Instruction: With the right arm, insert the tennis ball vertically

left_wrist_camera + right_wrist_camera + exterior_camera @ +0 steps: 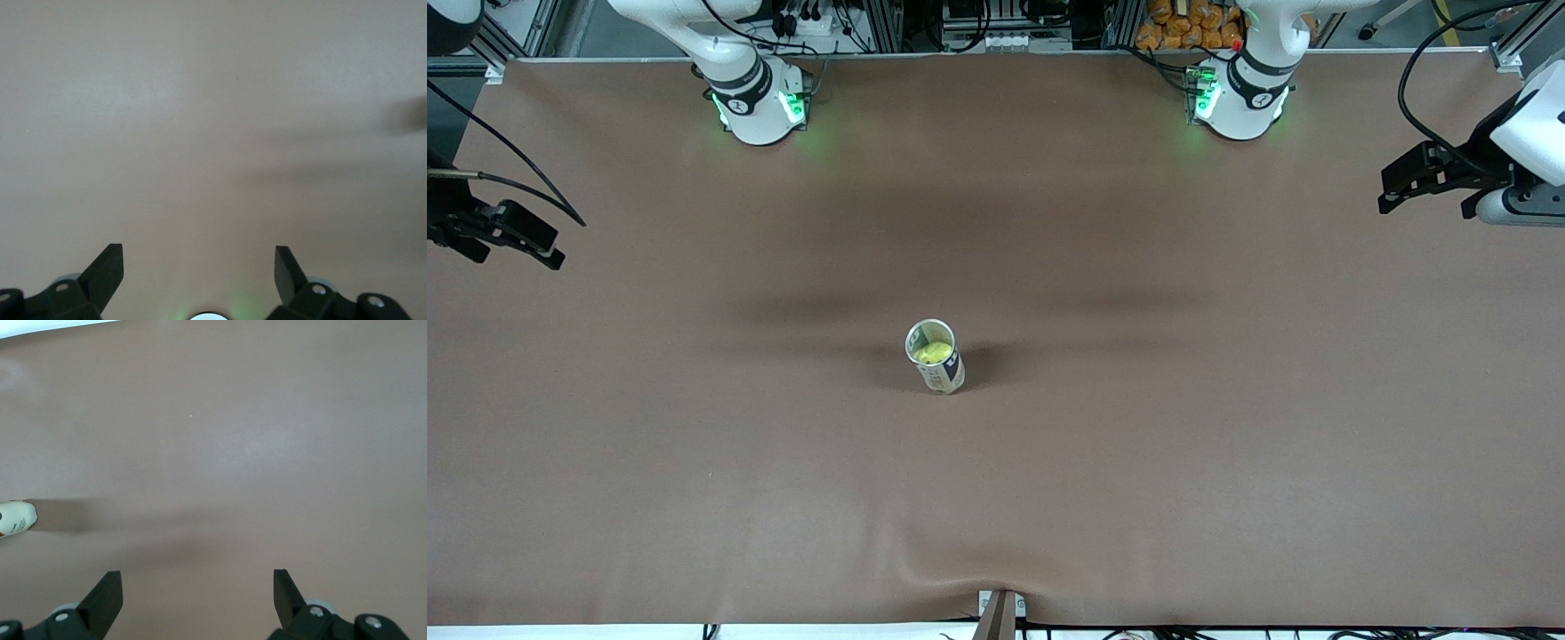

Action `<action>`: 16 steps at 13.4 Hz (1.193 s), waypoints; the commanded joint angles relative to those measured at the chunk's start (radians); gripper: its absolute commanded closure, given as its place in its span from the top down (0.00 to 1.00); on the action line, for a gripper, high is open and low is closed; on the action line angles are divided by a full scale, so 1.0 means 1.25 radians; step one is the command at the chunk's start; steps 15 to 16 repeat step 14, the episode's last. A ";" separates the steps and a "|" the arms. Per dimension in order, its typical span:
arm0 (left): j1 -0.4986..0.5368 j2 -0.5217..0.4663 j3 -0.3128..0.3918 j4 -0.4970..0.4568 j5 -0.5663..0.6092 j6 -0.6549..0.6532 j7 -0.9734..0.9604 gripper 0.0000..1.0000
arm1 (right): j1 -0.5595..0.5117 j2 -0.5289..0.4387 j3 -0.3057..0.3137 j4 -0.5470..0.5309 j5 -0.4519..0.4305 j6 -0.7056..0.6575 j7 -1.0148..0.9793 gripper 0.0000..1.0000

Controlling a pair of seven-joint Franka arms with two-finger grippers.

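Brown cloth-covered table (1227, 462) bare apart from can. White cylindrical can (935, 356) upright mid-table, well apart from both sets of fingers. Yellow-green tennis ball (934, 352) sits inside can mouth. Right gripper (197, 603) over right-arm table end, fingers spread, empty. Left gripper (199, 283) over left-arm end, fingers spread, waiting. Insertion looks done; best keep right fingers well apart from can, avoid tipping.

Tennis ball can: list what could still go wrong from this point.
1. The can stands alone and unsupported mid-table with the tennis ball inside; a passing arm could probably tip it.
2. The cloth is rippled at the edge nearest the front camera, so a tug might shake the can.
3. The open right gripper and open left gripper wait over the table ends; returning sweeps could clip the can.
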 commanded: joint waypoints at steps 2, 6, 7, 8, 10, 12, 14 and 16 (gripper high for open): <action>0.011 -0.021 -0.017 -0.024 -0.005 0.003 -0.018 1.00 | -0.003 -0.002 0.001 -0.003 0.010 0.009 0.014 1.00; 0.012 -0.032 -0.029 -0.042 -0.010 0.005 -0.075 1.00 | -0.001 -0.001 0.001 -0.003 0.012 0.011 0.050 1.00; 0.012 -0.032 -0.029 -0.041 -0.010 0.009 -0.080 1.00 | -0.001 0.000 0.001 -0.003 0.012 0.011 0.050 1.00; 0.012 -0.031 -0.029 -0.040 -0.009 0.011 -0.080 1.00 | -0.001 0.000 0.001 -0.003 0.012 0.010 0.050 1.00; 0.011 -0.026 -0.029 -0.037 -0.006 0.011 -0.080 1.00 | -0.001 0.000 0.001 -0.003 0.012 0.010 0.049 1.00; 0.009 -0.025 -0.029 -0.037 0.000 0.010 -0.069 1.00 | -0.002 0.000 0.001 0.000 0.010 0.011 0.049 1.00; 0.009 -0.026 -0.035 -0.035 0.003 0.006 -0.075 1.00 | -0.002 0.000 0.001 -0.002 0.010 0.009 0.047 1.00; 0.009 -0.026 -0.035 -0.035 0.003 0.006 -0.075 1.00 | -0.002 0.000 0.001 -0.002 0.010 0.009 0.047 1.00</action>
